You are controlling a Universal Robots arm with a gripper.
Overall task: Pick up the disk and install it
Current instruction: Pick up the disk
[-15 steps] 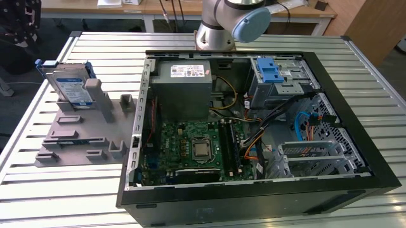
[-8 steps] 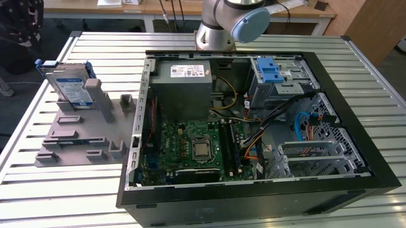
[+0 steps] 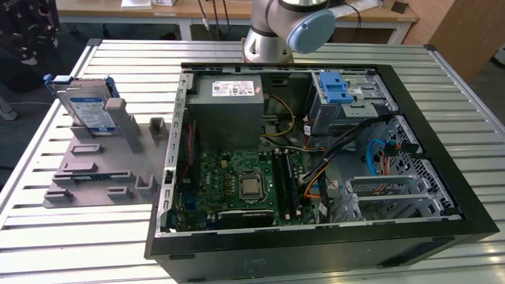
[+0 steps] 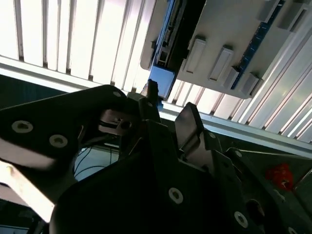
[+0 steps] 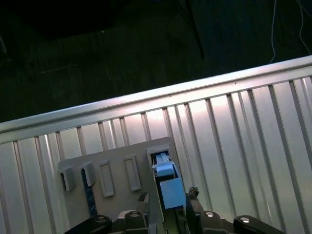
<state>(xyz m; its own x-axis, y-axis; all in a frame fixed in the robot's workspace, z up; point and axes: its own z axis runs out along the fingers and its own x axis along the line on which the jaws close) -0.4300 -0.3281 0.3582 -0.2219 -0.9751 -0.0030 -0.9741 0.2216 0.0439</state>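
Exterior view: silver rectangular metal disk (image 3: 88, 109) in blue plastic bracket stands upright in grey plastic fixture (image 3: 87, 177) on slatted metal table (image 3: 47, 248), to exterior view's left of open black computer case (image 3: 316, 251). Grey arm (image 3: 276, 26) rises at case's far side. First wrist view: black gripper (image 5: 167, 196) high over disk, fingers apart, holding nothing; disk's blue end seen btw. them.

The disk (image 3: 87, 109), silver with a white-and-blue label and blue bracket, stood on edge, slightly tilted, ahead of the spread claw (image 5: 167, 196), untouched.
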